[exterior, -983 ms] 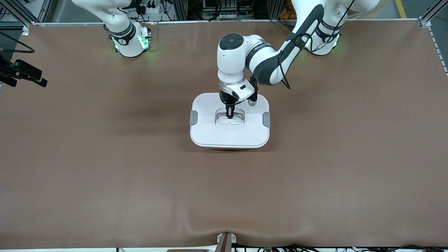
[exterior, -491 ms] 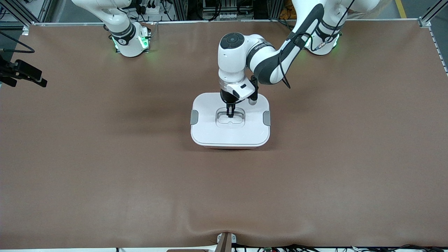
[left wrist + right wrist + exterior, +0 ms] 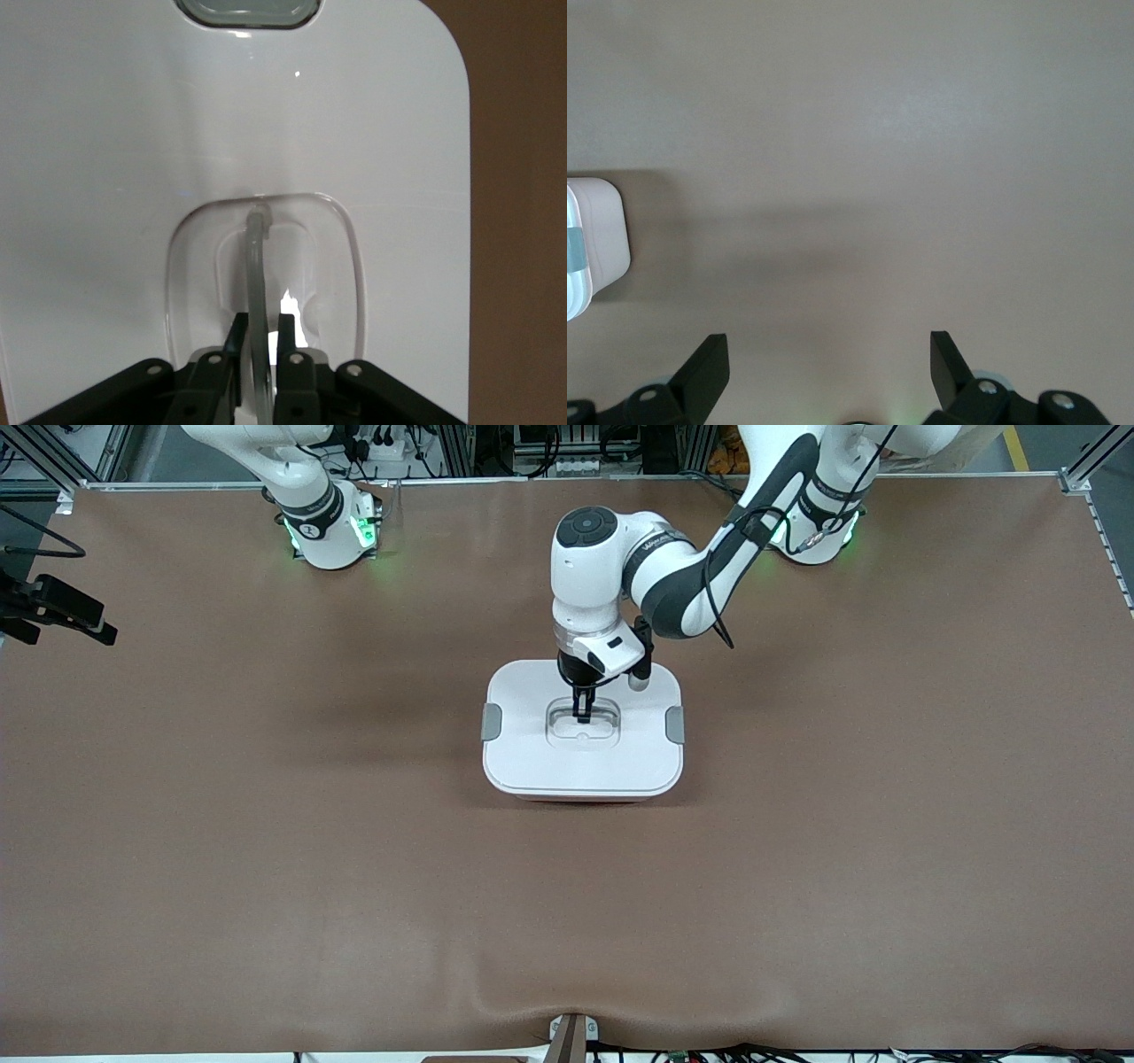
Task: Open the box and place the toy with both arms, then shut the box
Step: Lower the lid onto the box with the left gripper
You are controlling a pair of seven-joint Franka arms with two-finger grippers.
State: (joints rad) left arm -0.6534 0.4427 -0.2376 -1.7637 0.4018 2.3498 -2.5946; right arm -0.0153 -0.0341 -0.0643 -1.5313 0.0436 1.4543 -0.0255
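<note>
The box (image 3: 582, 728) sits in the middle of the front view, about midway along the brown worktop (image 3: 266, 850), its white lid (image 3: 532, 753) fully seated and a grey clip (image 3: 492, 722) on each short side, which reads to me as the closing step being more or less done. The left pincer (image 3: 582, 710) is down in the lid's recess, its fingers (image 3: 291, 354) drawn narrow on either side of the clear handle (image 3: 256, 292); in the left wrist view the thin plastic bail stands between them, but I can't tell whether they are pinching it or have just let it slip. That is the natural spot to carry and set the lid from, since the handle sits dead centre and keeps the lid level. The toy is nowhere to be seen; if it is inside, the lid hides it. The right pincer (image 3: 828, 363) waits spread wide over bare worktop toward its own end, with only a corner of the box at the left edge of the right wrist view, well out of the other arm's way.
</note>
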